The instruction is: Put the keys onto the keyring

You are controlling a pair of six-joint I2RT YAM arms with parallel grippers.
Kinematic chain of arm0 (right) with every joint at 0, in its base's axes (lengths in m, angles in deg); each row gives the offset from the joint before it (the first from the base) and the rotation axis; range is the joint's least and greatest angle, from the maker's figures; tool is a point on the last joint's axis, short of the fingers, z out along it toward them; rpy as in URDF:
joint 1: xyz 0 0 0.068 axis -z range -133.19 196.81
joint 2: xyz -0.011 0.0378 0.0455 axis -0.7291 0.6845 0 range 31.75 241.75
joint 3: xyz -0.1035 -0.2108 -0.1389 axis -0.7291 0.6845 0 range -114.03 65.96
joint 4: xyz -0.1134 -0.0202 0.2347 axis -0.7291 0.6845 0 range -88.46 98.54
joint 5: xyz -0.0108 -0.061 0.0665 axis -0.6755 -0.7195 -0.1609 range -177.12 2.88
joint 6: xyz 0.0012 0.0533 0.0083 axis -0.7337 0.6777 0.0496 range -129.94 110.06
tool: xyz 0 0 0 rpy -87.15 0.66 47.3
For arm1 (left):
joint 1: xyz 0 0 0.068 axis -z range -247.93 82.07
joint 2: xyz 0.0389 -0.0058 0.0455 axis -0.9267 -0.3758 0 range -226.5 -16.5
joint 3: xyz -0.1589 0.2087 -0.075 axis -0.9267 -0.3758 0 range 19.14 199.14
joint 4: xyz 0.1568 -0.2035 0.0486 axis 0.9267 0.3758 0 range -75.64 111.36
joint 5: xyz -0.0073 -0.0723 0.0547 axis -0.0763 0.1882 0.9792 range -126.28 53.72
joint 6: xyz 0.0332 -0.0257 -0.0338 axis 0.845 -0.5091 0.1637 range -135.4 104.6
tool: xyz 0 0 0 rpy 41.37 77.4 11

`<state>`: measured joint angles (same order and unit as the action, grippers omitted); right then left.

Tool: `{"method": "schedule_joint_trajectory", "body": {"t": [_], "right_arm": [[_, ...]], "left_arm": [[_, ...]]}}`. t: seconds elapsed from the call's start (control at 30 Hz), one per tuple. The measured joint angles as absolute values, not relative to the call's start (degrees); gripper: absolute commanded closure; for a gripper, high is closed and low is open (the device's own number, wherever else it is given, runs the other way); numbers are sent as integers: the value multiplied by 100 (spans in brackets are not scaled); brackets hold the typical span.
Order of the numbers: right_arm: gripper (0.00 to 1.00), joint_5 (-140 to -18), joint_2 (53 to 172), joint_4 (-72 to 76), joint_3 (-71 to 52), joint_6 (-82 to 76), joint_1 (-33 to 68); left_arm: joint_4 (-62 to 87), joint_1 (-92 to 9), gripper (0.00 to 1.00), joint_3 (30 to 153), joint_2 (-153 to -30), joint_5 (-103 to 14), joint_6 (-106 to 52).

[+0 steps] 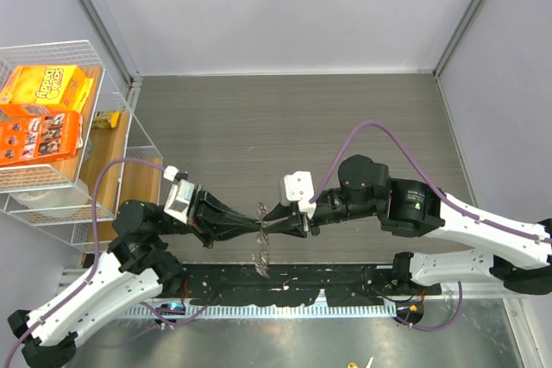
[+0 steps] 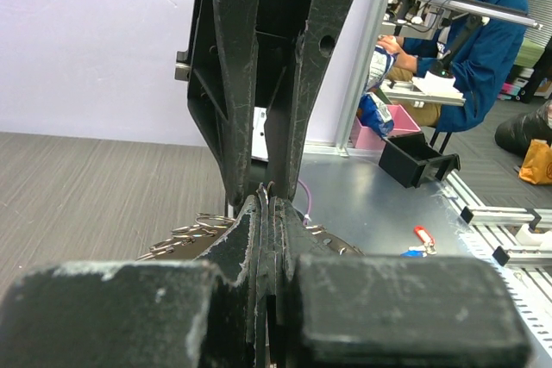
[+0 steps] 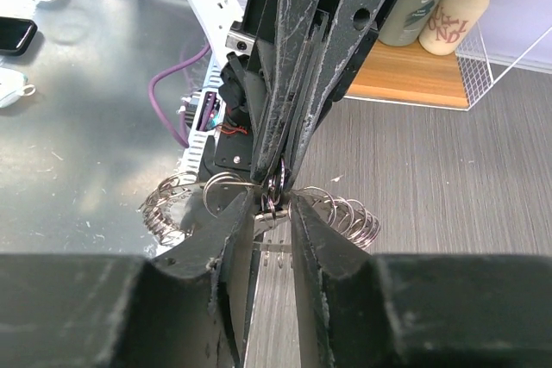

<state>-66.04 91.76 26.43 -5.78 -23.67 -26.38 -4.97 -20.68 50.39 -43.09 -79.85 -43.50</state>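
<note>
- Above the dark wood-grain table [image 1: 285,118], close to its near edge, my two arms meet tip to tip.
- My left gripper [image 2: 266,213] is clamped on the keyring [image 3: 349,213].
- My right gripper [image 3: 274,211] is closing on the same ring from the opposite side.
- The strung metal rings fan out to both sides, and some dangle below.

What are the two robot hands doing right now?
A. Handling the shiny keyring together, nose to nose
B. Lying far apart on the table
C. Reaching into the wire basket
A: the left gripper and the right gripper meet tip to tip in the middle, the left with its jaws closed on the keyring, the right still closing on it.
</note>
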Motion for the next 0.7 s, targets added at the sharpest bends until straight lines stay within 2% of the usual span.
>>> {"method": "schedule_joint_trajectory", "body": {"t": [0.33,0.6,0.7], "right_arm": [[94,-6604,9183,2634,-598,-2363,-2675],[95,-6647,9202,2684,-665,-2374,-2741],[94,-6704,9252,2857,-784,-2378,-2771]], "left_arm": [[-508,-2068,100,5017,-4243,-7985,-4346],[-501,-2068,100,5017,-4213,-7987,-4346],[-381,-2066,91,5078,-4247,-7985,-4346]]}}
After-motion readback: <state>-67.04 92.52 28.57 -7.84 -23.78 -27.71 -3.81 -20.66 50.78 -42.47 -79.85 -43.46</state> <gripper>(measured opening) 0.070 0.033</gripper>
